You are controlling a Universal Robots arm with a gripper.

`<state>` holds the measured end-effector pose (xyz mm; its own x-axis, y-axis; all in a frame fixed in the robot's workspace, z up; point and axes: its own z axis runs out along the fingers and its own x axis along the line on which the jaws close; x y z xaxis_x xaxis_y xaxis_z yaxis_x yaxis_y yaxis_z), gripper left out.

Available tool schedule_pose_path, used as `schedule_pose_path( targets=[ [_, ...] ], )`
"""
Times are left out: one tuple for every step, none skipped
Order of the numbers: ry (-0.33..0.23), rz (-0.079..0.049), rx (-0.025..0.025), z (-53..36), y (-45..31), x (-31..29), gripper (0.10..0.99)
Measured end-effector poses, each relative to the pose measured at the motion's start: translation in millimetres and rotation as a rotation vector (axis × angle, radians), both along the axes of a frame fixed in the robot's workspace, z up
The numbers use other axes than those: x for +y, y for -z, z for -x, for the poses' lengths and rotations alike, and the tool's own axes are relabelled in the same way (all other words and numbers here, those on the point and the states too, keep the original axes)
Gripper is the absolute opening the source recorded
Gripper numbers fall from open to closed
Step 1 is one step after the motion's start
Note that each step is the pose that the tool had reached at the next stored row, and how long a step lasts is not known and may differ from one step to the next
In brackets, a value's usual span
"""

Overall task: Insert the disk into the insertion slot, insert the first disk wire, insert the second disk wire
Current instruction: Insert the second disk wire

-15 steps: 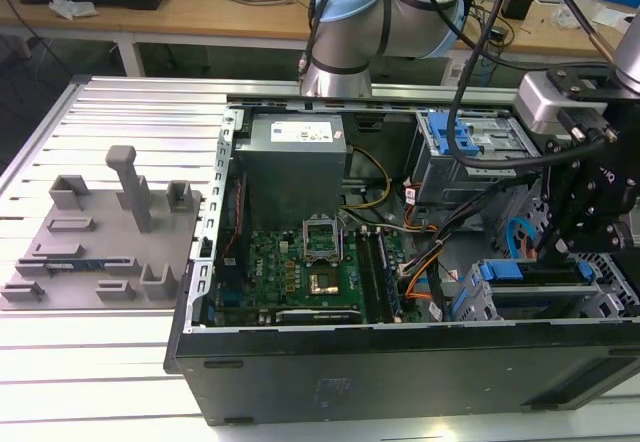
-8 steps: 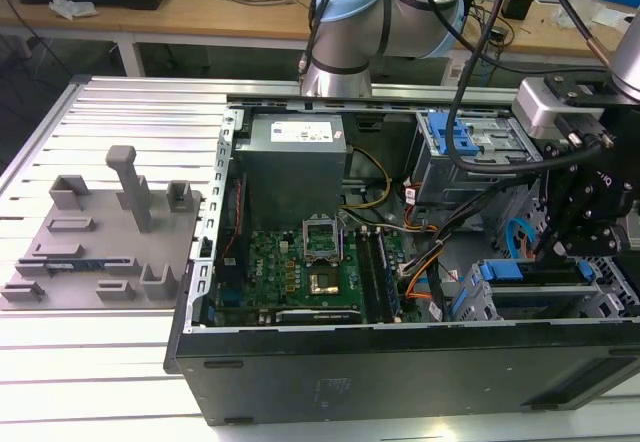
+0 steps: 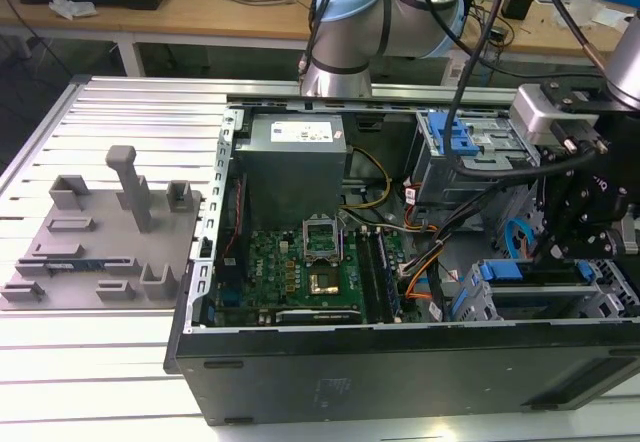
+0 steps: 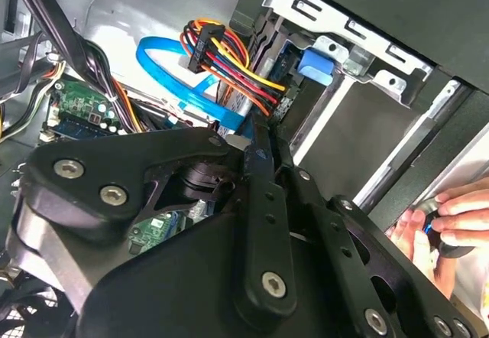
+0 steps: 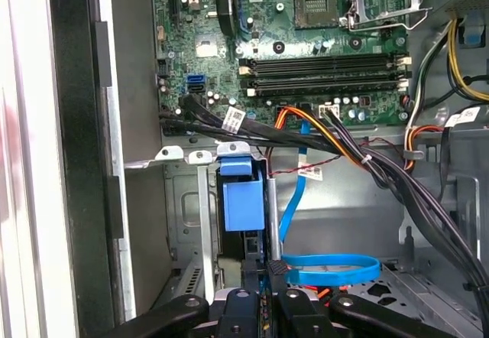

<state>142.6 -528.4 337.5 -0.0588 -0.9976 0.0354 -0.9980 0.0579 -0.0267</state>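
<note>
The gripper (image 4: 263, 135) is clenched, fingers (image 5: 273, 223) together, apparently around the first disk wire's (image 4: 229, 59) plug. Just ahead of it the disk (image 5: 241, 208) sits inside the insertion slot (image 5: 183, 200); the second disk wire (image 5: 332, 269) loops beside it.

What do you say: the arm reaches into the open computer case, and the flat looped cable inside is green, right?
Not green: the flat looped cable is light blue, as the first wrist view shows. The arm does reach into the open computer case.
</note>
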Motion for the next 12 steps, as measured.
schedule_pose_path(
  targets=[
    [0.000, 0.000, 0.0001, 0.0, 1.0, 0.0, 0.161],
    [-0.001, -0.001, 0.0002, 0.0, 1.3, 0.0, 0.161],
    [-0.001, -0.002, 0.0004, 0.0, 1.8, 0.1, 0.161],
    [-0.001, -0.004, 0.0003, 0.0, 1.8, 0.2, 0.169],
    [-0.001, -0.003, 0.0002, 0.0, -1.6, 0.1, 0.169],
    [-0.001, -0.002, 0.0002, 0.1, -5.7, 0.2, 0.235],
    [-0.001, -0.002, 0.0001, 0.0, -11.9, 0.6, 0.235],
    [-0.001, -0.002, 0.0001, 0.1, -19.0, 1.6, 0.235],
    [-0.001, -0.001, 0.0001, 0.0, -24.7, 2.5, 0.235],
    [-0.001, -0.001, 0.0001, 0.1, -28.0, 3.0, 0.235],
    [-0.001, -0.002, 0.0001, 0.1, -33.2, 3.5, 0.235],
    [-0.001, -0.001, 0.0002, 0.1, -36.9, 3.7, 0.235]
  ],
)
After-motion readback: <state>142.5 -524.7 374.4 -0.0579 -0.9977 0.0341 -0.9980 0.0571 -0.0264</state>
